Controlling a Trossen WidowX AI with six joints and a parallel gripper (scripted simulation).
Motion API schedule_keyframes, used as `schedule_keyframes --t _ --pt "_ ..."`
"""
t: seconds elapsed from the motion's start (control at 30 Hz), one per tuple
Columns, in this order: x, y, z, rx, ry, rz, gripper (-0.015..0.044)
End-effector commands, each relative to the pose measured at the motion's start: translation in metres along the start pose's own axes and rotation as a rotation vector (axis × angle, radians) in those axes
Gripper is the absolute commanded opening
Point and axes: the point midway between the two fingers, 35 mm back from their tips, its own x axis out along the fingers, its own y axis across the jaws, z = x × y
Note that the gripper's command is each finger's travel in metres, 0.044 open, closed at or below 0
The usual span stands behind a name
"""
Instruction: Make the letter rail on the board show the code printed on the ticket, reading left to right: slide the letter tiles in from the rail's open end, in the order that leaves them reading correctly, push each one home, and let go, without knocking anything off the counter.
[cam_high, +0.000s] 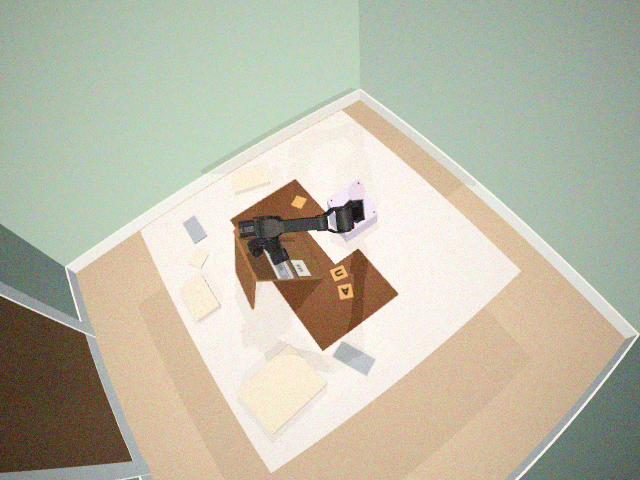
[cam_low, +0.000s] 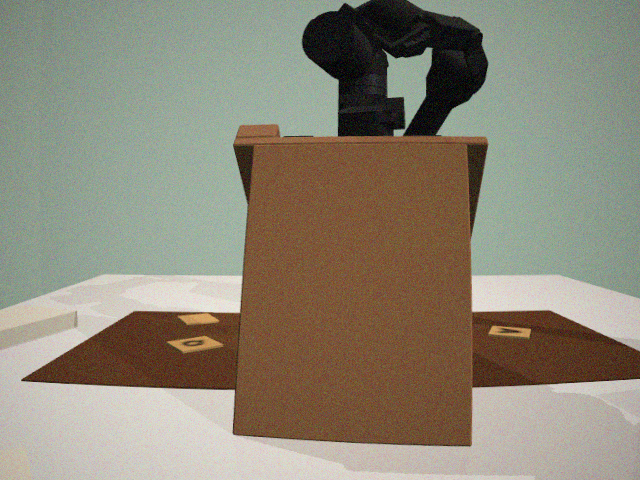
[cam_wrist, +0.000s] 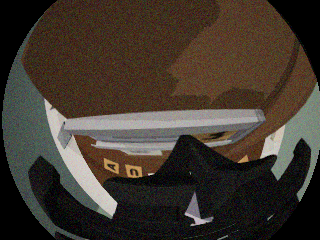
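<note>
Well, the brown board (cam_high: 308, 251) (cam_low: 356, 289) (cam_wrist: 115, 60) is the largest thing around the gripper (cam_high: 280, 259) (cam_wrist: 186, 140), whose fingers are together with nothing between them. Its pale rail (cam_high: 282, 269) (cam_wrist: 165, 123) runs crosswise just by the fingertips; whether they touch it I cannot tell. The ticket (cam_high: 300, 267) lies just beyond the rail from the hand, its print too small to read.

Next in size come the tiles. One lettered tile (cam_wrist: 218, 135) sits in the rail close beside the fingertips, partly hidden. Farther out, down on the dark mat (cam_high: 361, 320) (cam_low: 103, 356), lie the A tile (cam_high: 345, 291) (cam_low: 510, 331) (cam_wrist: 111, 165) and a U-like tile (cam_high: 338, 272) (cam_wrist: 133, 171), both past the ticket from the hand; two more show on the mat's other side in the exterior view.

They look light, thin and stiff, likely to skid. I would pinch a loose one across opposite edges, keeping the face uncovered, but push the railed one with closed fingertips on its trailing edge, squarely, lest it cock and jam.
</note>
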Motion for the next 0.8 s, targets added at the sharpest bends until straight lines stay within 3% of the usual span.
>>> schedule_keyframes --t 0.0,0.77 --pt "0.0013 -0.0030 0.0002 -0.002 0.001 0.001 0.0000" --pt "-0.0063 -0.0041 -0.0056 -0.002 0.002 0.000 0.0000"
